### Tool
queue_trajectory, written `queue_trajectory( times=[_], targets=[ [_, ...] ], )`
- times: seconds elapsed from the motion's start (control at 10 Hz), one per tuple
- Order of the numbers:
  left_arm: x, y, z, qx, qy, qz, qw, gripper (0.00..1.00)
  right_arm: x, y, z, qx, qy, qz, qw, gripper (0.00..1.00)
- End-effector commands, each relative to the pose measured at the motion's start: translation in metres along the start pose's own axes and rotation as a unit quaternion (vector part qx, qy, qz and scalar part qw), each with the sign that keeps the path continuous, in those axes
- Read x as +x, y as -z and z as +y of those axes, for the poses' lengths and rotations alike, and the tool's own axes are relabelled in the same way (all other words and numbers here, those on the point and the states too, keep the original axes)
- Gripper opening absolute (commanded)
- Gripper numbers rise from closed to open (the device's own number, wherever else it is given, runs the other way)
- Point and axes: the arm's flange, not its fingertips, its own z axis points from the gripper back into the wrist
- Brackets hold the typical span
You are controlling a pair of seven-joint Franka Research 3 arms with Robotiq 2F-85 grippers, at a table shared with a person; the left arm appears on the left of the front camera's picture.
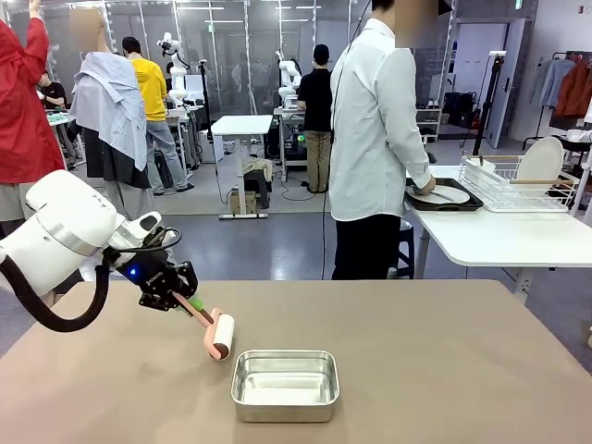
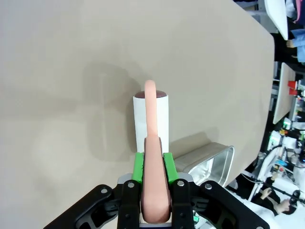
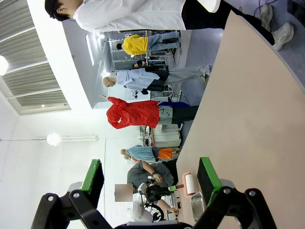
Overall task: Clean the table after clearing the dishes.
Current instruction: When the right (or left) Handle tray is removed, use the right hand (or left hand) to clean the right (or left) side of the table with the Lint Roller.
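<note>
My left gripper is shut on the pink handle of a lint roller, whose white roll sits low at the taupe table, left of centre; I cannot tell if it touches. In the left wrist view the green pads of the left gripper clamp the handle, with the roll ahead. My right gripper hangs open and empty beside the table. On the white side table, a white plate lies on a dark tray under the person's hand. Another plate stands in the wire rack.
A small steel pan sits near the front edge, just right of the roller, also in the left wrist view. The person in a white shirt stands at the far side, turned to the side table. The wire rack is at back right.
</note>
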Motion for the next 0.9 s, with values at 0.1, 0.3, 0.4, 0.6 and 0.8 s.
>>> queue_trajectory(
  times=[0.1,0.3,0.4,0.6,0.8],
  targets=[
    [0.0,0.015,0.032,-0.052,-0.002,0.007,0.999,0.2,-0.002,-0.004,0.003,-0.002,-0.006,0.004,1.0,1.0],
    [0.003,0.021,0.073,-0.053,-0.001,-0.003,0.999,0.2,-0.002,-0.004,0.003,-0.002,-0.006,0.004,1.0,1.0],
    [0.005,0.019,0.093,-0.057,-0.007,0.004,0.998,0.2,-0.002,-0.004,0.003,-0.002,-0.006,0.004,1.0,1.0],
    [0.007,0.005,0.13,-0.09,-0.031,0.001,0.995,0.2,-0.002,-0.004,0.003,-0.002,-0.006,0.004,1.0,1.0],
    [0.002,-0.018,0.157,-0.096,-0.001,0.012,0.995,0.2,-0.002,-0.004,0.003,-0.002,-0.006,0.004,1.0,1.0]
  ],
)
